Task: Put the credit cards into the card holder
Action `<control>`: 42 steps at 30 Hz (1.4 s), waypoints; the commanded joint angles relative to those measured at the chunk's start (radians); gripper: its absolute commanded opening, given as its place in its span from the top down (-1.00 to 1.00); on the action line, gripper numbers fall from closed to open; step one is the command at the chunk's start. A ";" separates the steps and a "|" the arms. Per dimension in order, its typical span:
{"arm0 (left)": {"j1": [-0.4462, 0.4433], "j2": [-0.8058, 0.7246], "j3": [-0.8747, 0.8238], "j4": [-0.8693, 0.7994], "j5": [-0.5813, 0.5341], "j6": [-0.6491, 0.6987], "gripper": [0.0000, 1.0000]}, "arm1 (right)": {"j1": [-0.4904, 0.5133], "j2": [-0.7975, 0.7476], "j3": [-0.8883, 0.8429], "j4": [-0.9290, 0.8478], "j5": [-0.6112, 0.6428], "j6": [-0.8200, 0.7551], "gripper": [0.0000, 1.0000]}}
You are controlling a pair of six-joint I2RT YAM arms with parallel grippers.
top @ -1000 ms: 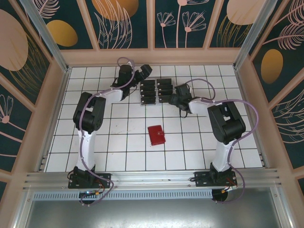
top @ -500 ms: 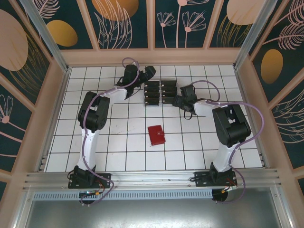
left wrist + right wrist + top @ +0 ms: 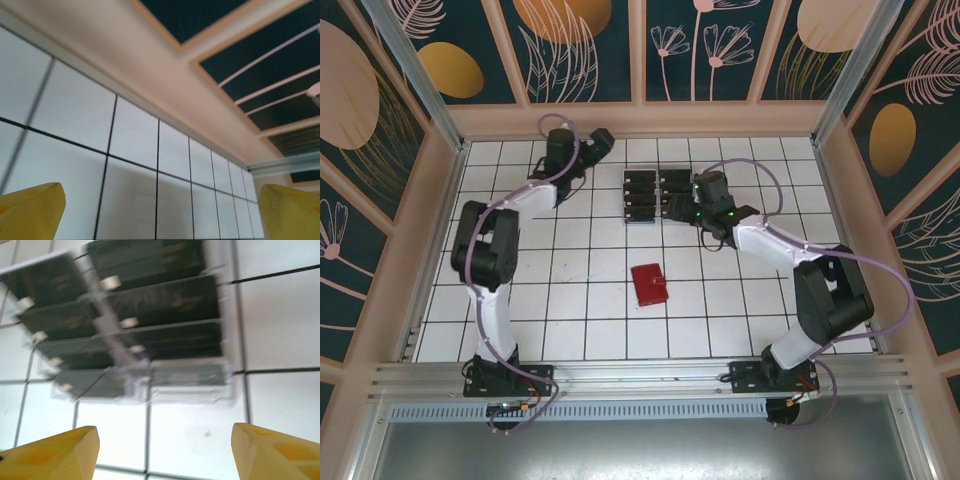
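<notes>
I have the right arm extended to 11 o'clock, right end effector (image 3: 163,432) released and empty, near the clear rack (image 3: 190,390). The left end effector (image 3: 160,192) is spread wide over the counter's (image 3: 570,320) far edge. The blurred black cards (image 3: 165,302) stand in the rack, with the red card holder (image 3: 649,284) at its 6 o'clock.

Red card holder (image 3: 649,285); black credit cards (image 3: 642,192); white black-gridded table (image 3: 580,322).

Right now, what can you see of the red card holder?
The card holder is a small red rectangular case, darker along one edge, lying flat and skewed to the tile grid near the middle of the tiled table. Nothing touches it; the clear card rack stands apart behind it. Open or folded: cannot tell.
</notes>
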 commanded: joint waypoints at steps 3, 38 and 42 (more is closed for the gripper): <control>0.025 -0.261 -0.190 -0.173 -0.049 0.114 -0.97 | 0.186 -0.052 -0.069 -0.132 0.080 0.046 -0.33; 0.017 -0.664 -0.785 -0.204 0.044 0.114 -0.98 | 0.479 0.141 -0.002 -0.325 0.259 0.193 0.01; 0.017 -0.657 -0.781 -0.198 0.050 0.112 -0.97 | 0.479 0.160 0.000 -0.329 0.260 0.187 0.04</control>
